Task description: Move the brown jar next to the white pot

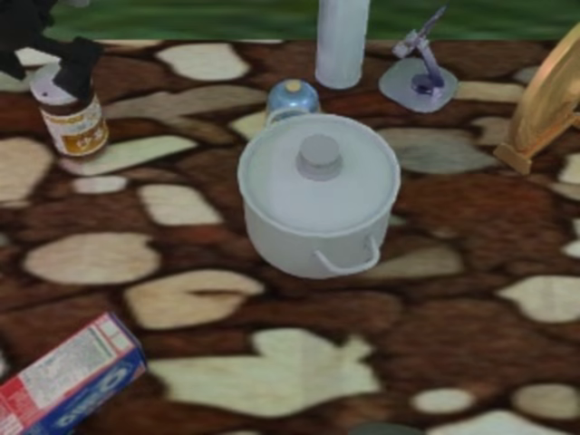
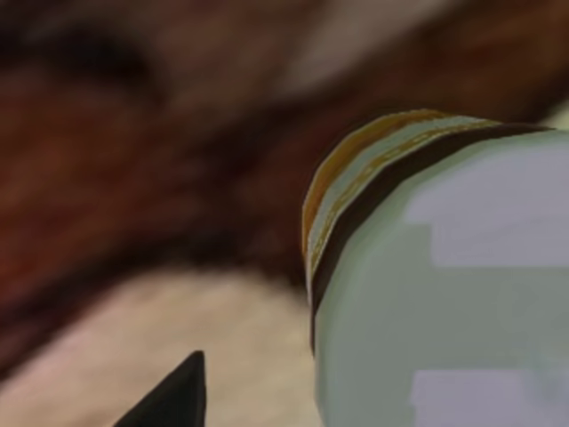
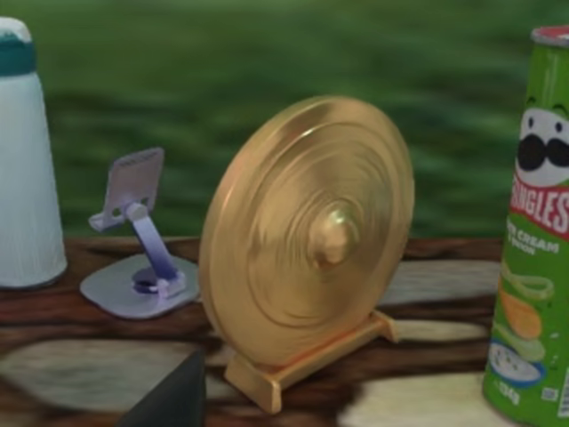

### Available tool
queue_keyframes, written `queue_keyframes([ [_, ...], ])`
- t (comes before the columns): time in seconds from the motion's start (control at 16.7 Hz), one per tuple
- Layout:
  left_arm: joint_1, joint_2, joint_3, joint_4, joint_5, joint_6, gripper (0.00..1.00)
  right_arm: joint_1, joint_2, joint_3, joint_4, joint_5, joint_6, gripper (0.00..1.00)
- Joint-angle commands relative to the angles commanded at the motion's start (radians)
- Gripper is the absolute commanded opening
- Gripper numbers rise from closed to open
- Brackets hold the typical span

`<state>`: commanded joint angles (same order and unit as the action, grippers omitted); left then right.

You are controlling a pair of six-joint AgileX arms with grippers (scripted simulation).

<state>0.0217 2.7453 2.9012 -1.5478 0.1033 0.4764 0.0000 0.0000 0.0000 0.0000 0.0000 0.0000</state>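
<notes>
The brown jar [image 1: 74, 116], with a white lid and a tan label, stands at the far left of the table. My left gripper [image 1: 50, 68] is over it, its black fingers on either side of the lid. In the left wrist view the lid [image 2: 444, 294] fills one side, and the one visible finger [image 2: 173, 400] stands apart from it, so the gripper is open. The white pot [image 1: 317, 195], with a grey knob and a loop handle, sits mid-table, well to the right of the jar. My right gripper [image 3: 253, 418] is out of the top view; one finger [image 3: 178, 396] shows.
Behind the pot are a blue globe-like bottle [image 1: 292, 98] and a tall white cylinder [image 1: 342, 41]. A phone stand [image 1: 420, 82] and a golden disc on a stand [image 1: 548, 100] are at the back right. A box [image 1: 68, 376] lies front left. A green crisp can [image 3: 533, 231] is near the disc.
</notes>
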Motion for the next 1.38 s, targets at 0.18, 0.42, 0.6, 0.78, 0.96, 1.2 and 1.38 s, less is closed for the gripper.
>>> queue_keyframes([
  [0.18,-0.005,0.015,0.014,-0.002,0.0,-0.002,1.0,0.0,0.0,0.0,0.0,0.0,0.0,1.0],
  [0.42,-0.005,0.116,0.152,-0.036,0.001,-0.005,1.0,0.0,0.0,0.0,0.0,0.0,0.0,1.0],
  [0.6,-0.007,0.208,0.277,-0.067,0.002,-0.006,1.0,0.0,0.0,0.0,0.0,0.0,0.0,1.0],
  [0.78,-0.009,0.267,0.354,-0.086,0.003,-0.008,1.0,0.0,0.0,0.0,0.0,0.0,0.0,1.0],
  [0.96,-0.009,0.272,0.359,-0.087,0.003,-0.008,1.0,0.0,0.0,0.0,0.0,0.0,0.0,1.0],
  [1.2,-0.009,0.272,0.359,-0.087,0.003,-0.008,0.77,0.0,0.0,0.0,0.0,0.0,0.0,1.0],
  [1.38,-0.009,0.272,0.359,-0.087,0.003,-0.008,0.55,0.0,0.0,0.0,0.0,0.0,0.0,1.0],
])
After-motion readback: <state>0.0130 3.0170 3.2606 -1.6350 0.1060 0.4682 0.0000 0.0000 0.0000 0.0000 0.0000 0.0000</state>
